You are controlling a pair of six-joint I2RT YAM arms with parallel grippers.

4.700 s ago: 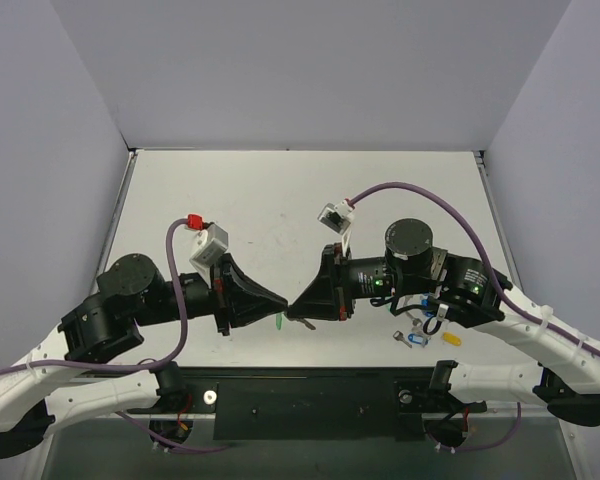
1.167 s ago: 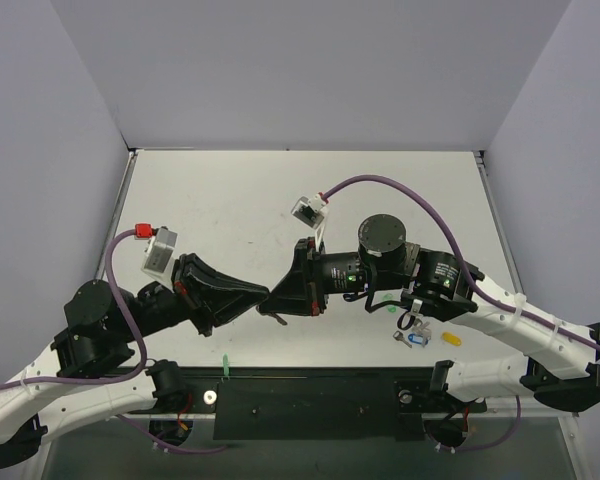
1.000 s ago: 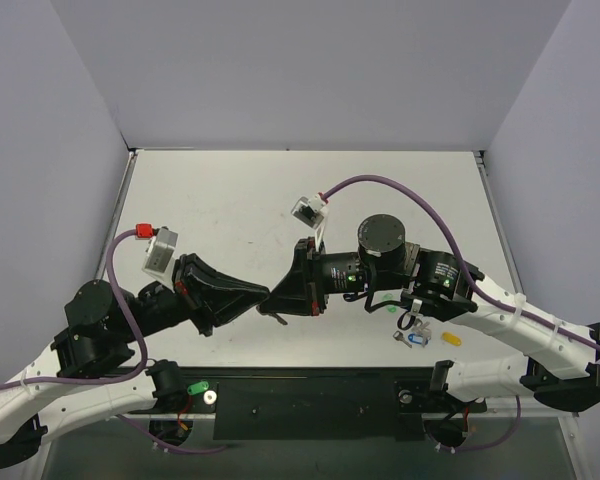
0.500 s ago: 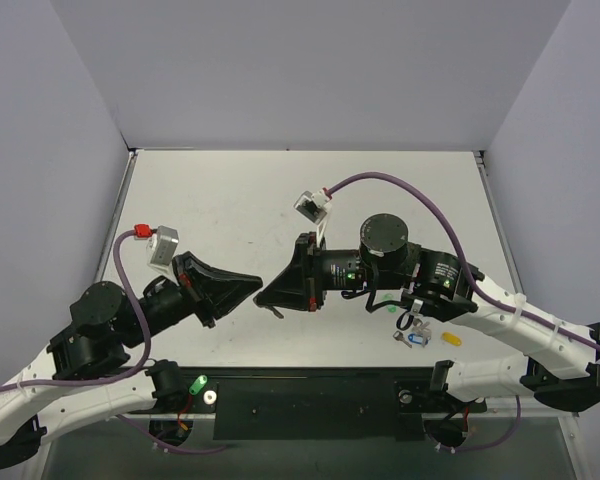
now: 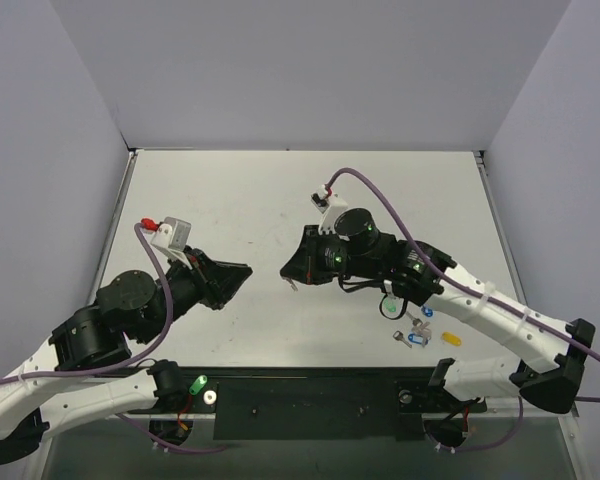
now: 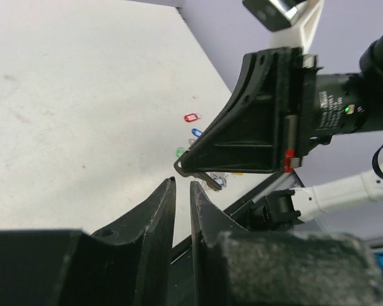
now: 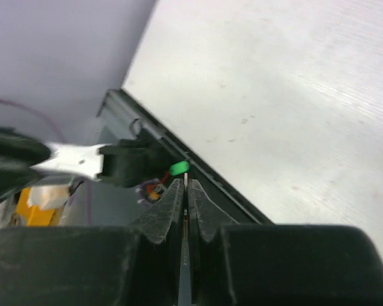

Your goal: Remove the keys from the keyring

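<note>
The green-headed key point(image 5: 197, 383) lies loose on the black base rail at the front left; it also shows in the right wrist view point(image 7: 179, 167). My right gripper point(image 5: 288, 276) is shut on the thin silver keyring point(image 6: 179, 167), with the bare silver key point(image 6: 207, 182) hanging from it just under the tips. In the right wrist view only a thin metal edge point(image 7: 186, 186) shows between the closed fingers. My left gripper point(image 5: 244, 270) is a short way left of the right one, its jaws a narrow gap apart with nothing between them point(image 6: 182, 186).
Small coloured key tags lie on the table under the right arm: a green-white one point(image 5: 389, 308), a blue one point(image 5: 418, 339), a yellow one point(image 5: 450, 339). The black base rail point(image 5: 310, 398) runs along the near edge. Grey walls enclose three sides.
The two grippers have drawn apart: the left pulled back left, the right swung farther up the table with the ring. The green key dropped and now rests on the front rail.
</note>
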